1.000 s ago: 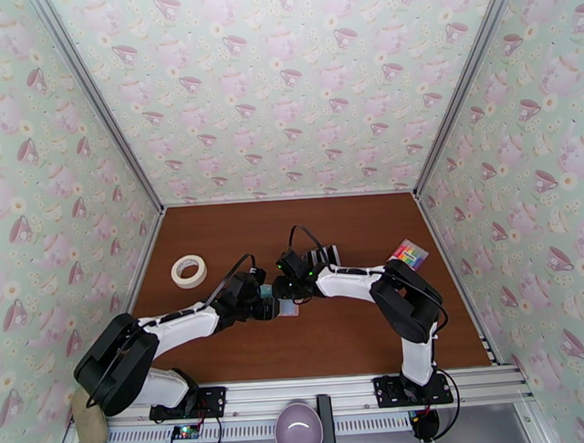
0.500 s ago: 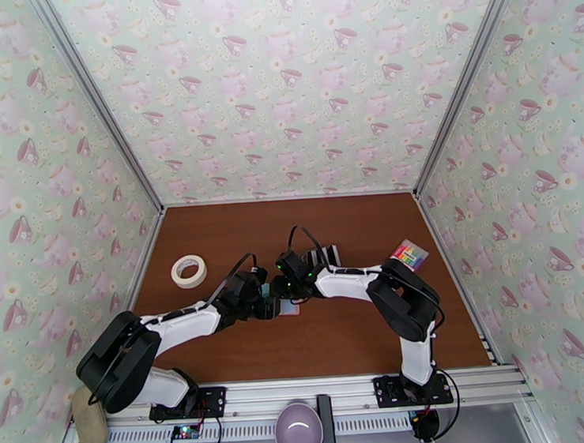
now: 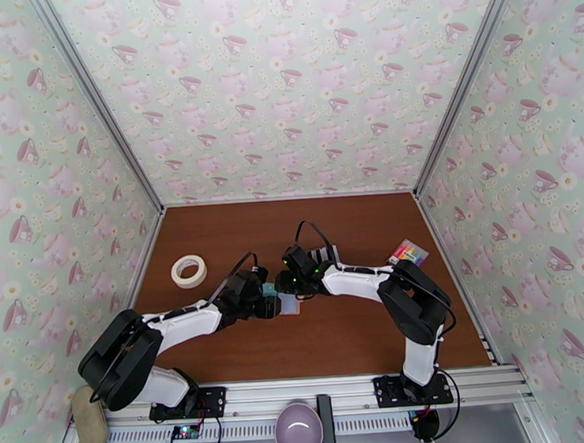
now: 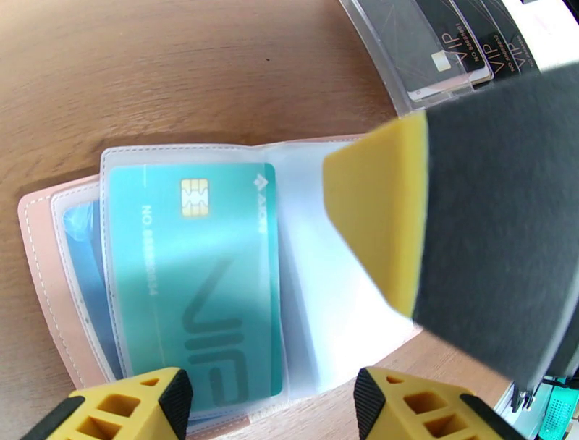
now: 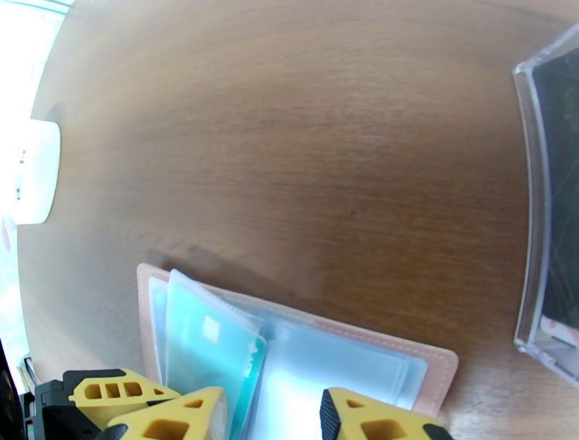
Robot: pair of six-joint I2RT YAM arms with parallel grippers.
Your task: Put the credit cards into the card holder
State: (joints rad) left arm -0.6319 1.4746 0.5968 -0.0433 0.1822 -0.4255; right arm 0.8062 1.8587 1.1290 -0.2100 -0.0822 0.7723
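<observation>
Counter (image 3: 363, 340): brown wood grain, walled on three sides with teacup wallpaper.

Left arm (image 3: 179, 322) and right arm (image 3: 359, 281): both reach in to mid-counter, and the wrists meet there almost nose to nose.

Lilac bowl (image 3: 299, 431): on the rail in front of the counter, between the two bases.

Tape roll (image 3: 188, 270): lying flat at far left, well apart from everything else.

Clear stand (image 4: 376, 54): holds a row of black cards (image 4: 463, 47) marked VIP. It sits just past the card holder's far right corner, not touching it.

Rainbow-striped block (image 3: 407, 252): near the right wall.

Card holder (image 4: 40, 239): pale pink, lying open and flat at mid-counter, inside face up. Its long axis runs left to right across the counter. Clear sleeves are fanned inside.

Teal card (image 4: 195, 289): sits in one sleeve on the holder's left half. Its long axis lies crosswise to the holder's, chip end pointing away from the left jaws. The sleeve on the right half looks empty.

Left jaws: spread wide, gripping nothing. The fingertips (image 4: 163, 394) sit at the holder's near long edge, with the gap between them off to the right of the teal card.

Right jaws: partly apart, nothing between them. One pad (image 4: 376, 224) comes in from the right over the empty sleeve; touching or hovering, cannot tell.
</observation>
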